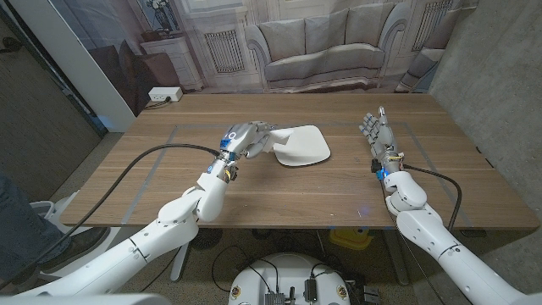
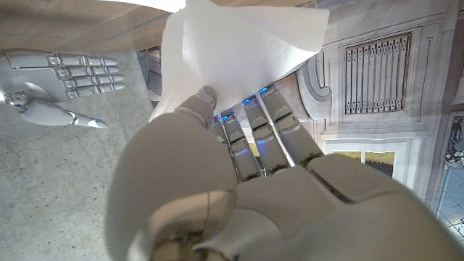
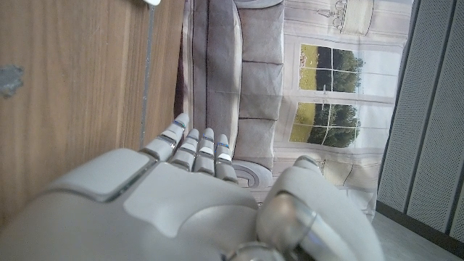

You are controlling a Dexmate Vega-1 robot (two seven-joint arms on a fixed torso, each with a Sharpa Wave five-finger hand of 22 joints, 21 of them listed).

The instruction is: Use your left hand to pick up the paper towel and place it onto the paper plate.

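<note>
A white paper plate (image 1: 306, 146) with rounded corners lies at the middle of the wooden table (image 1: 169, 186). My left hand (image 1: 244, 140) is at the plate's left edge and pinches the white paper towel (image 2: 239, 51) between thumb and fingers (image 2: 254, 123). In the head view the paper towel (image 1: 273, 135) reaches from the hand over the plate's left side, and its white blends with the plate. My right hand (image 1: 378, 135) hovers above the table's right side with straight fingers and holds nothing; the right hand (image 2: 61, 72) is also in the left wrist view.
Pale tape lines (image 1: 152, 161) mark a rectangle on the tabletop. A backdrop printed with a sofa (image 1: 322, 51) hangs behind the far edge. A black cable (image 1: 127, 169) runs along my left arm over the table's near left.
</note>
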